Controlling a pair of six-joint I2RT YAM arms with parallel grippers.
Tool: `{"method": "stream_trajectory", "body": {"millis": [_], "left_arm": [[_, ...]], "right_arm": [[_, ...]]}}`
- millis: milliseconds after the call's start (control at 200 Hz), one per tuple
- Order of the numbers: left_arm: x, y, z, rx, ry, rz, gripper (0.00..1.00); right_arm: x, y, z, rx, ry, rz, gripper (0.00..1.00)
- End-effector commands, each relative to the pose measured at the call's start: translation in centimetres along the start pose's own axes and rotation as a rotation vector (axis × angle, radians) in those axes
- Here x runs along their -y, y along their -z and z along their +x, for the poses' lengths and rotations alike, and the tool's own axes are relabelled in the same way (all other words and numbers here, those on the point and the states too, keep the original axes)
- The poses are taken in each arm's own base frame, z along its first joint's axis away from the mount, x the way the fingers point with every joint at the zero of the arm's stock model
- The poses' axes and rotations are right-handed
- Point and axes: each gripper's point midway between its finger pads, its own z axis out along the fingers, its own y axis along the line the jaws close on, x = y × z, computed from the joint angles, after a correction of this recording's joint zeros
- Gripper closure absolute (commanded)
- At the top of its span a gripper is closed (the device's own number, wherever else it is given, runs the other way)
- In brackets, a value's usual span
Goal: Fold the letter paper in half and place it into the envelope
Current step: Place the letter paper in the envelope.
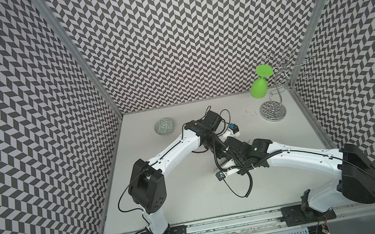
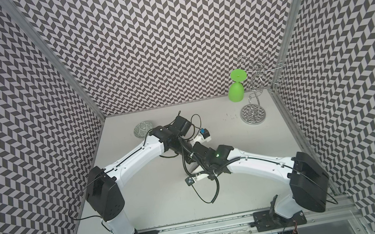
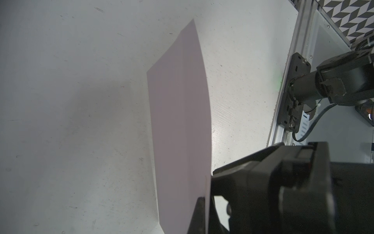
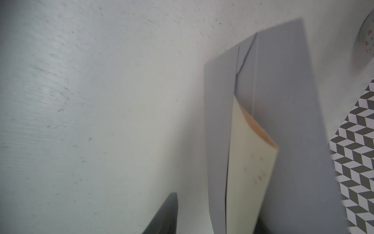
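My left gripper (image 3: 209, 194) clamps the flat grey-lavender paper envelope (image 3: 180, 121); my open right gripper (image 4: 217, 210) straddles the folded cream letter paper (image 4: 249, 172) partly inside it.

A white tabletop (image 1: 195, 199), flecked and lightly scuffed, fills the floor of the booth. Near its far left corner sits a small round dish (image 1: 164, 127) with a grey-green pattern inside. At the far right stands a chrome wire rack (image 1: 273, 110) on a round mirrored base, its curled arms spreading at the top. A bright green goblet (image 1: 259, 88) hangs upside down from one arm, bowl lowest, well apart from the dish. Black-and-white chevron walls (image 1: 192, 31) close in three sides. An aluminium rail (image 1: 226, 222) runs along the near edge, as both top views show.
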Motion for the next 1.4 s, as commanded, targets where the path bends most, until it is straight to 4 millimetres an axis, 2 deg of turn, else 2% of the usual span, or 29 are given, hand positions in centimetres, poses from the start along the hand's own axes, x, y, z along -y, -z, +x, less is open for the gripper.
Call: {"method": "stream_trajectory", "body": {"millis": [0,486,576,766,936,1397], "left_arm": [[3.5,-1.2,1.0,-0.042,-0.015,0.116,1.00],[3.5,-1.4,1.1,-0.045,-0.007,0.126,1.00],[3.4,-1.4,1.0,-0.042,-0.006,0.129,1.00],[3.6,-1.5,1.2,-0.043,-0.005,0.142,1.00],[3.9,-1.5,1.2,-0.041,-0.003,0.161,1.00],[5.5,-1.0,0.4,-0.012,-0.013,0.240,1.00]], "right_arm": [[7.4,4.3,-1.8,0.104,-0.065,0.290,0.55],[8.5,6.7,-1.6,0.151,-0.113,0.364,0.58],[8.2,6.3,-1.6,0.147,-0.115,0.353,0.61],[7.8,6.2,-1.7,0.165,-0.129,0.342,0.77],[7.7,6.2,-1.9,0.177,-0.130,0.345,0.85],[6.7,3.4,-2.5,0.185,-0.127,0.313,0.92]]}}
